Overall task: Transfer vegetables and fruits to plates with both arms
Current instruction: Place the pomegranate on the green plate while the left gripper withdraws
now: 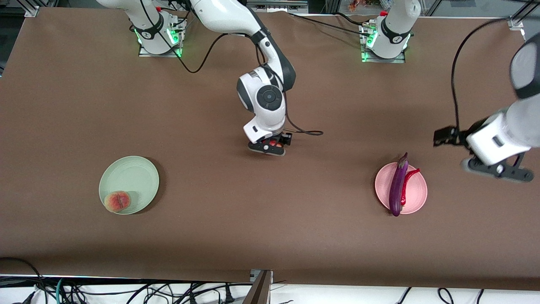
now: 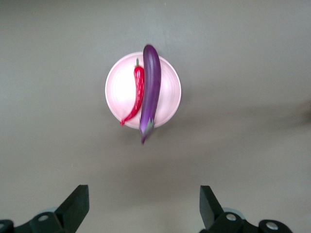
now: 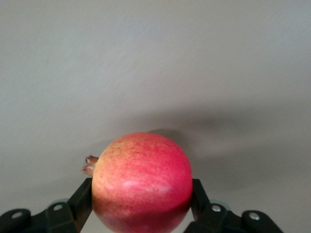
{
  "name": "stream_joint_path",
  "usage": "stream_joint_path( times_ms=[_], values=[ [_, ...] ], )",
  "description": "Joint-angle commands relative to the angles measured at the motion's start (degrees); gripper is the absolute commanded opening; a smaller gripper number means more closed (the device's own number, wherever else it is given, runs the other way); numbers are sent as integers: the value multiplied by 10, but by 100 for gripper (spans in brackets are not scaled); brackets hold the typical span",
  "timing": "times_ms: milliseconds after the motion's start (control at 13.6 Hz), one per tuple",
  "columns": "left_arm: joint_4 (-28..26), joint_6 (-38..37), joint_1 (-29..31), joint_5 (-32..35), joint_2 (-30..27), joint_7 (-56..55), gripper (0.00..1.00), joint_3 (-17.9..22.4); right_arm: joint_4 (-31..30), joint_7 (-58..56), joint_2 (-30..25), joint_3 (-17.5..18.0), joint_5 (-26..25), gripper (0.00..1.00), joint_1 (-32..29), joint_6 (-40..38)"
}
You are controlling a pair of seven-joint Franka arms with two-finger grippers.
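— Right gripper [image 1: 270,147]?
— Clamped on the round red fruit [image 3: 142,182], one finger [image 3: 81,199] pressed to each side. Down near the middle of the brown bench [image 1: 253,219], roughly midway between the two plates and nearer the robots' bases than either. Hard to tell whether resting on the surface or just above it.

— Left gripper [image 2: 143,206]?
— Spread wide, holding nothing. Raised over the left arm's end of the bench, just off the pink plate [image 1: 417,198], looking down at it. On the move.

— On the pink plate?
— Purple eggplant [image 1: 398,185] laid across it, both ends hanging past the rim. Red chili pepper [image 1: 407,185] right alongside, touching or nearly so, on the side toward the left arm's end of the bench.

— Green plate [image 1: 130,177]?
— Toward the right arm's end of the bench, about as near the front camera as the pink one. Peach [image 1: 117,201] sitting at its rim on the part nearest the front camera, crease facing up.

— Anything else on the bench?
— Black cable [image 1: 303,131] trailing beside the right gripper.
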Motion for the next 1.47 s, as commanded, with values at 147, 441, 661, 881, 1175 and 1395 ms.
stream_joint_path(
  times_ms=[147,441,661,881,1175,1395],
  values=[
    [-108,-6,13,-13,-107,-5,100,3,-4,-218,-17,-101,-10,30,-48,-116],
    [-250,71,16,-13,-189,-27,100,3,-16,-456,-17,-116,-9,30,-163,-135],
    [-262,89,18,-14,-198,-51,100,3,-19,-577,-16,-113,-3,30,-242,-134],
    [-258,88,18,-13,-197,-57,100,1,-20,-636,-14,-113,-1,30,-280,-127],
    [-242,87,19,-11,-195,-51,100,4,-26,-655,-9,-95,6,30,-311,-109],
    [-207,61,19,-6,-183,-57,100,4,-44,-666,-6,-86,6,30,-315,-73]
  ],
)
